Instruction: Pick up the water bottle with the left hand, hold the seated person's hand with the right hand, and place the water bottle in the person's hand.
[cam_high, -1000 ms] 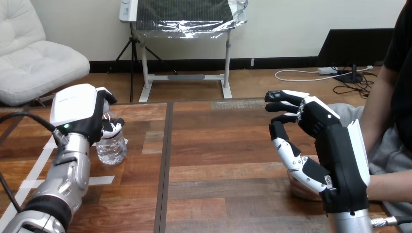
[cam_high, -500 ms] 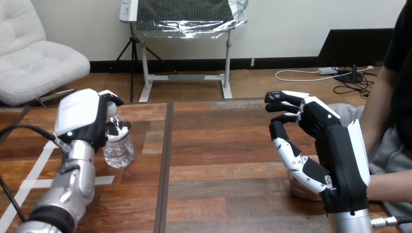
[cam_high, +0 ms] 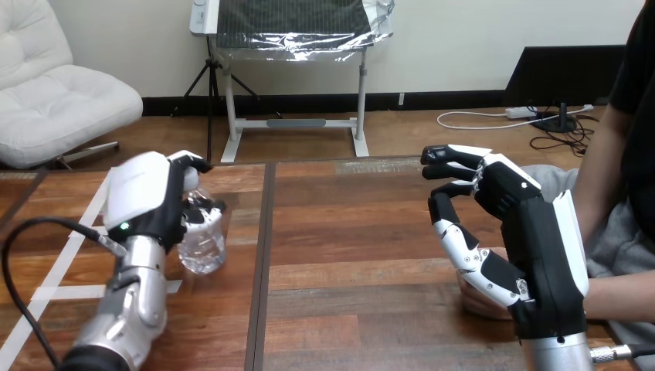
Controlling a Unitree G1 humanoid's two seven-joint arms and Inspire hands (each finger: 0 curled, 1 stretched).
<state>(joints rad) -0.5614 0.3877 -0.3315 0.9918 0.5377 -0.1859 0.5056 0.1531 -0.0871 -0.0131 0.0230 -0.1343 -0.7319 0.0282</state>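
Clearly, our left hand (cam_high: 143, 202) is wrapped round the clear water bottle (cam_high: 203, 246), fingers and thumb curled about its upper part, over the left part of the wooden desk (cam_high: 347, 232) and near the dark seam (cam_high: 263, 255) that runs down its middle; whether the bottle's base touches the wood we cannot tell. Our right hand (cam_high: 525, 232) stands on edge at the desk's right side, well apart from the bottle, with the person's hand (cam_high: 477, 300) lying under it, and we cannot tell whether it grips that hand or merely rests over it
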